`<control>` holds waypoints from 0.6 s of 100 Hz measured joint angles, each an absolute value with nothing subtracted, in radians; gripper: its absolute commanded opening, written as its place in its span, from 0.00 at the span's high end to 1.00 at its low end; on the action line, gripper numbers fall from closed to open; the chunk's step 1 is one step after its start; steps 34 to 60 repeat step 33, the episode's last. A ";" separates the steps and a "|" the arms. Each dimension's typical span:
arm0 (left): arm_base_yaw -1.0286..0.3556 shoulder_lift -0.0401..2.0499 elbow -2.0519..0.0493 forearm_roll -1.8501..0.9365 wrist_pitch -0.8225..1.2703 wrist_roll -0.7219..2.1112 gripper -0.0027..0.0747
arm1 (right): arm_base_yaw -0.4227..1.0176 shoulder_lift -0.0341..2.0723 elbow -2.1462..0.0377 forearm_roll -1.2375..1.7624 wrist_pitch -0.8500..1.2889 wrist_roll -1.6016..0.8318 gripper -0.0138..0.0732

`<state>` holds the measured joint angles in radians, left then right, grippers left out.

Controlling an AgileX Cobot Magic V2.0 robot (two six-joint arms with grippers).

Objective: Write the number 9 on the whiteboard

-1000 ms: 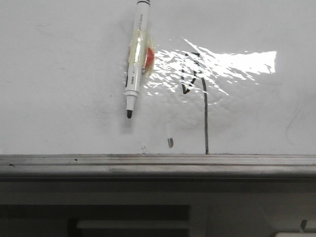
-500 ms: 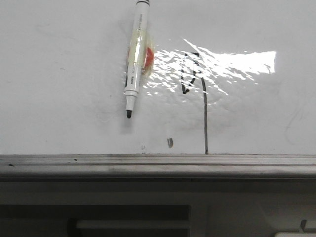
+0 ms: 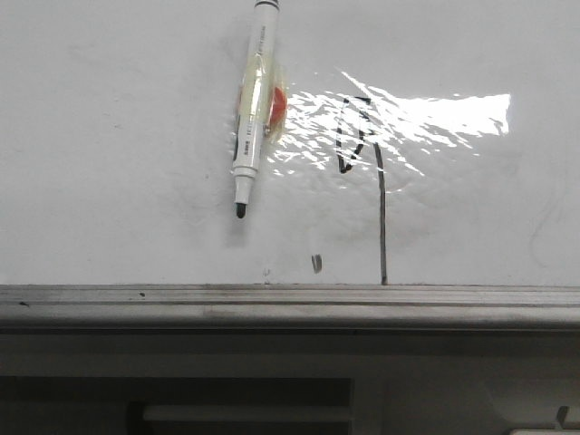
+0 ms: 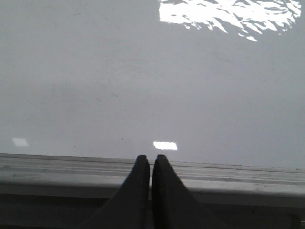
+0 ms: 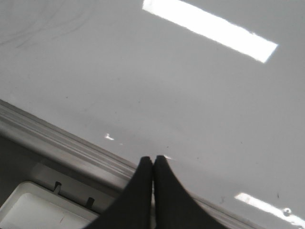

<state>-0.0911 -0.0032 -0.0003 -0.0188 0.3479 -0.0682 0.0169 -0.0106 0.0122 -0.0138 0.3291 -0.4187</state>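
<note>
Whiteboard: the large glossy white whiteboard (image 3: 118, 118) with wrinkled reflective film filled the front view, its grey metal ledge (image 3: 272, 304) running along the near edge.
Number 9: thin black strokes forming the number 9 (image 3: 362, 163), a small loop with a long straight stem, sat to the right of the marker; the stem ran down to just above the ledge.
Marker: a white-barrelled black-tipped marker (image 3: 251, 118) lay uncapped, tip toward the ledge, with yellowish tape and a red patch at its middle, probably a grip aid; nothing held it.
Smudge: a small dark smudge mark (image 3: 316, 263) sat between the marker tip and the stem, near the ledge.
Left gripper: the black left gripper (image 4: 147, 162) hung over the ledge, jaws pressed together on nothing.
Right gripper: the black right gripper (image 5: 153, 164) hung likewise by the ledge, jaws together and empty, a white tray (image 5: 33, 210) below it.
Progress: the figure looked complete, so both arms standing clear of the board fits a finished task.
Open room: bare board lay on both sides of the number; only the ledge bounded it closely.
</note>
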 measured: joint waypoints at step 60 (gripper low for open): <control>-0.091 -0.003 0.000 -0.019 0.348 -0.068 0.99 | 0.017 -0.011 0.012 -0.014 0.329 -0.419 0.91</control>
